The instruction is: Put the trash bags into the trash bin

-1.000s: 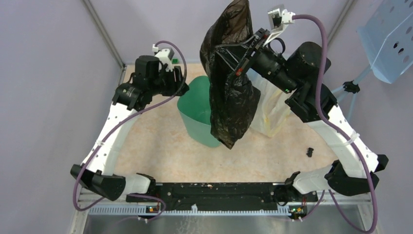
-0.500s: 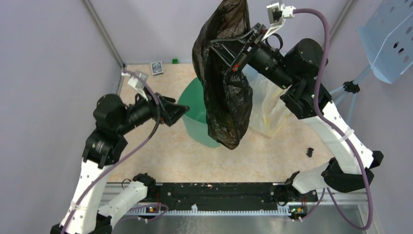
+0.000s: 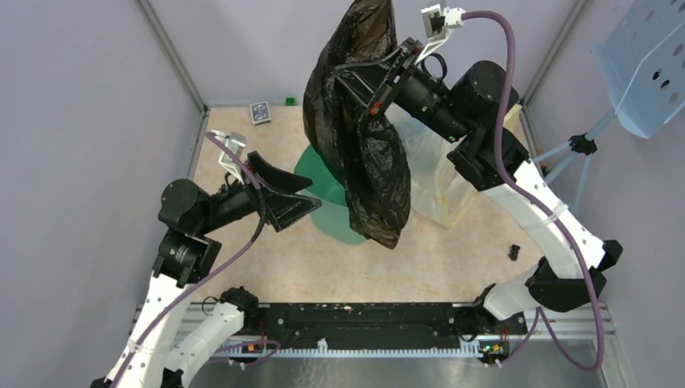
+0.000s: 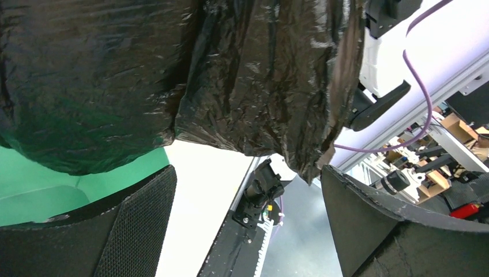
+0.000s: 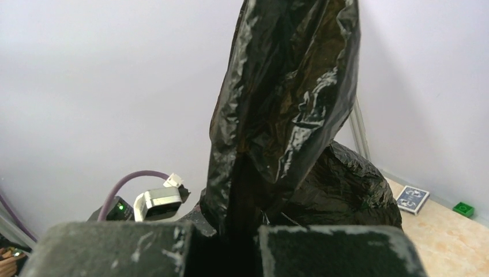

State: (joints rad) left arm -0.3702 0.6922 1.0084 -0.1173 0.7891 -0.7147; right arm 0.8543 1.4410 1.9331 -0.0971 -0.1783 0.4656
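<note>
hanging from right hand, black bag, long axis vertical

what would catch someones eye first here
The big glossy black trash bag dominates: it hangs in mid-air from the right hand, held high near the back wall, above the mint-green trash bin. At the bin's left side, the left hand is spread wide open, aimed at the bag's lower part and gripping nothing.

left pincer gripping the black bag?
No, the left pincer is wide open, and the black trash bag hangs beyond it.
</note>
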